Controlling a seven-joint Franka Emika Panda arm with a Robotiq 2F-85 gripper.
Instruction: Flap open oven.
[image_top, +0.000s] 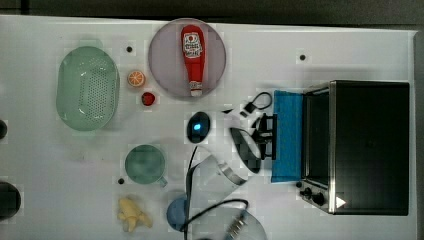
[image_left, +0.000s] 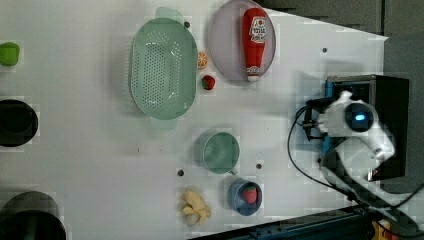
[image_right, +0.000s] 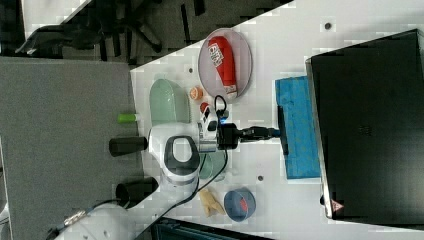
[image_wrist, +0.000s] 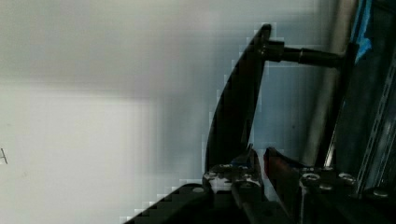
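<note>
Black steel and blue glass: we read the oven as a heavy, rigid box that should stay put on the white table while only its door moves.
Where it sits: at the top view's right, well apart from the crockery and toy food; in the right view it fills the right side.
Door: the blue-tinted door is already swung well down and lies nearly flat in front of the cavity, so we judge the flap mostly done.
Handle: the black bar handle runs along the door's free edge; it looks stiff and smooth, likely a little slippery, and it is the natural place for us to take hold.
Gripper: the gripper reaches in angled downward from the right view's left and meets the bar near its middle.
Jaws: in the wrist view the two fingers stand narrow with the bar between them, so we take them as closed on the handle, though contact itself is hard to confirm.
Handling: the hinge gives the only free motion, so we would follow its arc and not pull straight out; glass is fragile, so we would let it down gently.
Nearby: the ketchup bottle on its plate lies clear of the door's sweep.
</note>
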